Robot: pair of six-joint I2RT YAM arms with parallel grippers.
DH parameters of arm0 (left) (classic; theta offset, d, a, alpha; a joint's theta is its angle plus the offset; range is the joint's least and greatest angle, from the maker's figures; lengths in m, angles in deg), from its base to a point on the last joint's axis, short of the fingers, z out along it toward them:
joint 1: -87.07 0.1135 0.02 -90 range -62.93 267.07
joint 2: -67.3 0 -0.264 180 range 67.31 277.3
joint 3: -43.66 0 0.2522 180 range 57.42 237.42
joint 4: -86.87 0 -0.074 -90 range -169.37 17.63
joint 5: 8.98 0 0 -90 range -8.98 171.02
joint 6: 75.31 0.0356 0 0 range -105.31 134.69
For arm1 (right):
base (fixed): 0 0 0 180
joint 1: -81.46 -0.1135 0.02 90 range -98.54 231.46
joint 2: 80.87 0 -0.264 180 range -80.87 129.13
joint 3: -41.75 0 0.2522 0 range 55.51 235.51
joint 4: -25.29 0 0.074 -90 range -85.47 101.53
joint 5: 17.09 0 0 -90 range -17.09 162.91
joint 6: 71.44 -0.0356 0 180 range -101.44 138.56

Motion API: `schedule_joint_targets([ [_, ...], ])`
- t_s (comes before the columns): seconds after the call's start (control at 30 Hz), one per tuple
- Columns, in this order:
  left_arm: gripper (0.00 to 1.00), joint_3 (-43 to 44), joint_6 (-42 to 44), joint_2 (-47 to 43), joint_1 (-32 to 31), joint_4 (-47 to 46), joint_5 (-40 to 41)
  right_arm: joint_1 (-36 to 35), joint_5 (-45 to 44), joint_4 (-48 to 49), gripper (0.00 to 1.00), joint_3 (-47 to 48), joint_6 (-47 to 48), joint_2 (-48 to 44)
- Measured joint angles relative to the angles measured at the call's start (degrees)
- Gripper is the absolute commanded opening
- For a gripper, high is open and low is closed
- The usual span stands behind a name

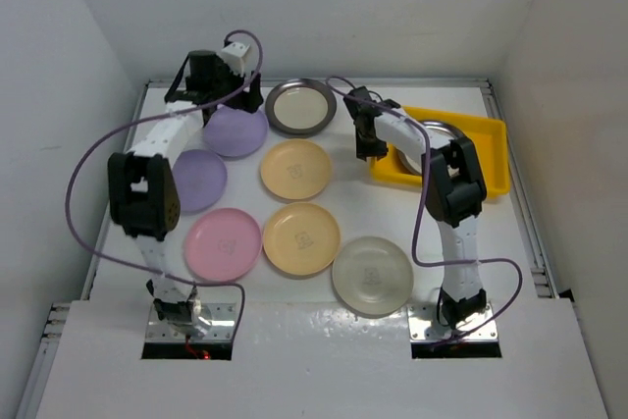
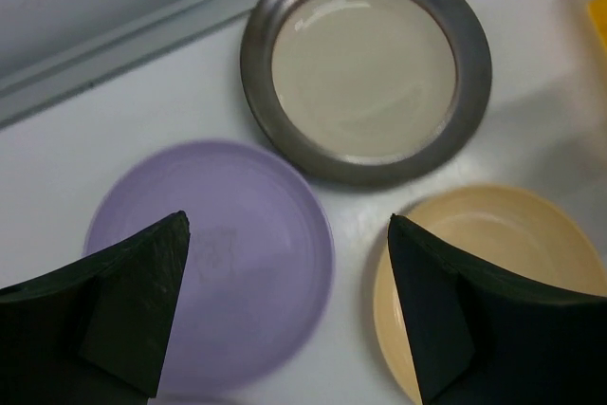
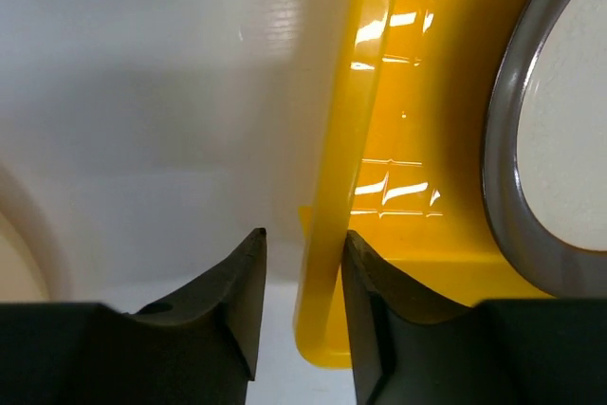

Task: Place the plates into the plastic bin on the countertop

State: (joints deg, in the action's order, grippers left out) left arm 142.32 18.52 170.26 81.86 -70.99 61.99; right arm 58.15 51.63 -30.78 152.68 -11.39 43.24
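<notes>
The yellow plastic bin [image 1: 488,156] sits at the right of the white countertop [image 1: 383,218], with a dark-rimmed plate [image 1: 444,133] in it. My right gripper [image 1: 371,147] is narrowly open, its jaws astride the bin's left wall [image 3: 334,187]. The inner finger touches the wall and the outer one stands off it. The plate in the bin shows in the right wrist view [image 3: 569,139]. My left gripper [image 1: 210,74] is wide open and empty above a lilac plate [image 2: 213,263]. That plate lies beside a dark-rimmed plate [image 2: 365,68] and a yellow-orange plate [image 2: 498,234].
On the countertop lie a second lilac plate [image 1: 199,180], a pink plate [image 1: 224,243], two yellow-orange plates [image 1: 294,169] [image 1: 301,238] and a cream plate [image 1: 372,275]. White walls close the back and sides. A purple cable loops round each arm.
</notes>
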Motion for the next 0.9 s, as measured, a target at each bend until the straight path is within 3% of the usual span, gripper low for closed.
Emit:
schedule_joint_targets([
  [0.07, 0.84, 10.54, -0.72, 8.22, 0.09, 3.39, -0.57, 0.22, 0.57, 0.07, 0.23, -0.26, 0.24, -0.59],
  [0.27, 0.85, 38.95, -3.21, 30.75, 0.70, 7.19, -1.49, 2.60, 4.48, 1.29, 0.08, -0.63, 0.42, -1.03],
  [0.53, 0.84, 42.97, -10.78, 42.75, 1.40, 1.68, -1.70, 0.79, 3.34, 6.75, 0.01, -7.52, 2.78, -5.09],
  [0.7, 0.76, 42.95, -14.19, 46.36, 1.53, 0.59, -2.16, -1.79, 2.49, 5.55, 0.01, -13.22, 3.67, -9.27],
  [0.77, 0.76, 42.93, -14.80, 47.10, 1.53, -0.61, -2.82, -2.45, 2.34, 4.39, 0.09, -13.84, 4.04, -9.79],
  [0.83, 0.74, 42.91, -15.15, 47.23, 1.53, -1.03, -3.54, -2.82, 2.23, 3.91, 0.30, -13.84, 4.24, -9.84],
  [0.9, 0.71, 42.91, -15.56, 47.23, 1.53, -1.79, -4.35, -2.82, 2.25, 3.43, 0.40, -13.66, 4.63, -9.84],
])
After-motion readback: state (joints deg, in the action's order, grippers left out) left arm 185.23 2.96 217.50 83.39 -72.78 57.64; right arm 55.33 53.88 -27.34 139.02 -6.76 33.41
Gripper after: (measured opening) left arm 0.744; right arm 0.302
